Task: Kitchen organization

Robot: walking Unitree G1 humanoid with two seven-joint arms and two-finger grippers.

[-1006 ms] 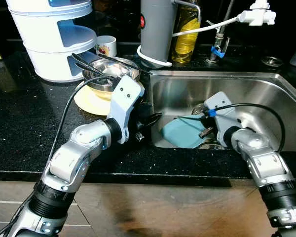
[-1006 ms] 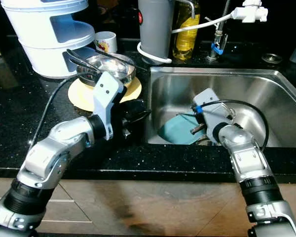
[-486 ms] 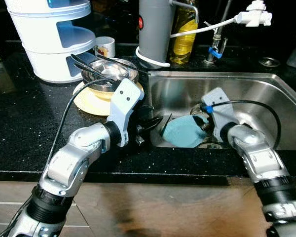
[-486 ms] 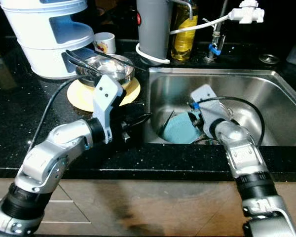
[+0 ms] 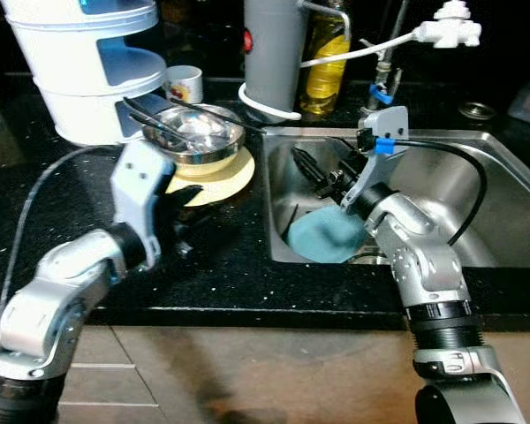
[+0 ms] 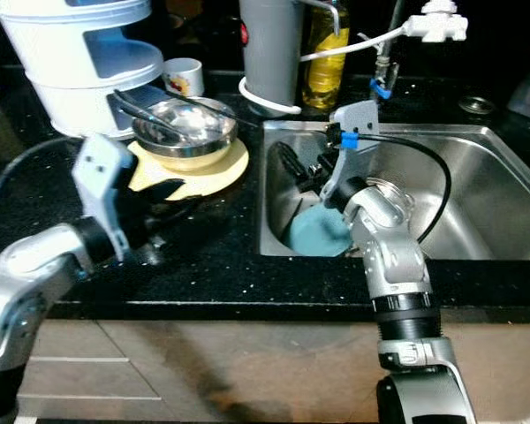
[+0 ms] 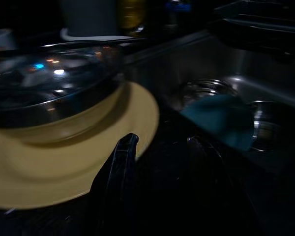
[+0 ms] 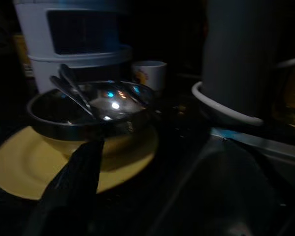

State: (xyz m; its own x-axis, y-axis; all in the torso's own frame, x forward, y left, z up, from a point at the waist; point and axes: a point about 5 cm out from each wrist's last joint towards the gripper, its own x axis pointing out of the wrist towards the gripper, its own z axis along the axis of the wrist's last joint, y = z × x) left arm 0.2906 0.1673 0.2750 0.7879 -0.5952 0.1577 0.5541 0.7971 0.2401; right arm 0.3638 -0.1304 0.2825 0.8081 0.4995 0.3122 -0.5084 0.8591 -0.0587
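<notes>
While the left gripper (image 5: pixel 178 196) hovers wide-jawed over the black worktop (image 5: pixel 35 203) at the yellow plate's (image 5: pixel 214 178) six o'clock edge, the right gripper (image 5: pixel 311 170), jaws spread and empty, hovers above the sink (image 5: pixel 477 168); sliding low under the rim should avoid tipping the steel bowl (image 5: pixel 194 132).
</notes>
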